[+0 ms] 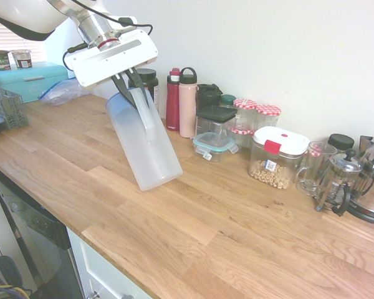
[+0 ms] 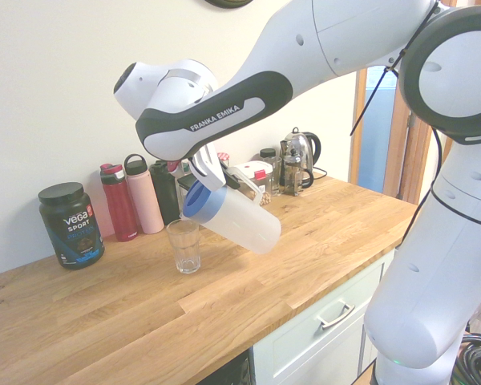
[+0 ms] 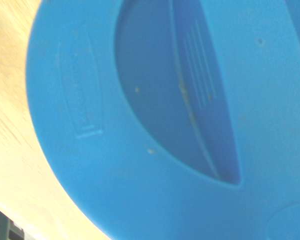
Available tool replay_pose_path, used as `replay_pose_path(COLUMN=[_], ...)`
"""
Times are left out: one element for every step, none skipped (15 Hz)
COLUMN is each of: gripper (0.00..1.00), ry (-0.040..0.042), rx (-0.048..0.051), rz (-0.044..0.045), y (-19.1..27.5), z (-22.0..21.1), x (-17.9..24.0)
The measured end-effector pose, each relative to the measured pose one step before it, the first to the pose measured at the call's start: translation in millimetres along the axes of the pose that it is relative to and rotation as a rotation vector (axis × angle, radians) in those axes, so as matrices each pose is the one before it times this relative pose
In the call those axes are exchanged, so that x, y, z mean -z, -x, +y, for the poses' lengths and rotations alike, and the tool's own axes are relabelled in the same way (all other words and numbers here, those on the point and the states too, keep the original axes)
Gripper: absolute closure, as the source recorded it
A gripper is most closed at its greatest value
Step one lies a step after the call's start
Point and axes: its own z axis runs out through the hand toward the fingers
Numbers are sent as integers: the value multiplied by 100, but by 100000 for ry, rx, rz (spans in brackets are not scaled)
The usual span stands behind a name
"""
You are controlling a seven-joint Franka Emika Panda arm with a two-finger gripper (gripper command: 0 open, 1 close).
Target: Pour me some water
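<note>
So our end effector (image 1: pixel 132 80) is clamped on the jug's (image 1: pixel 144 143) handle (image 1: pixel 145 118). Looks like we've got the lidded end tipped toward the glass (image 2: pixel 184 247) on the tabletop (image 2: pixel 144 321), so we'd just tilt further.

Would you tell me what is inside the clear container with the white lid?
The clear container holds small, pale tan pieces in its lower part. Its white lid and red tab cover the top, hiding whatever lies directly beneath.
</note>
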Motion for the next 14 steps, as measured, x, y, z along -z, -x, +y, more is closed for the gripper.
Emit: replay_pose_path(gripper=[100, 100, 100, 100, 100, 100, 100, 100, 100, 100, 100, 100, 100, 100], ry=[1703, 1592, 1209, 1133, 1116, 959, 723, 895, 736, 382, 210, 211, 292, 180], rx=[478, 368, 191, 249, -45, -220, -471, -314, -351, -226, -206, -248, -149, -226], rz=[-821, -646, -684, -470, -299, -323, -277, -17, 100, 259, 358, 310, 254, 86], y=[-95, -166, -200, -240, -283, -265, -232, -224, -207, -181, -175, -102, -58, -16], z=[-33, -85, -145, -197, -258, -221, -200, -168, -159, -161, -107, -36, 18, 18], x=[-241, -259, -281, -265, -256, -262, -220, -126, -50, 75, 142, 116, 76, 15])
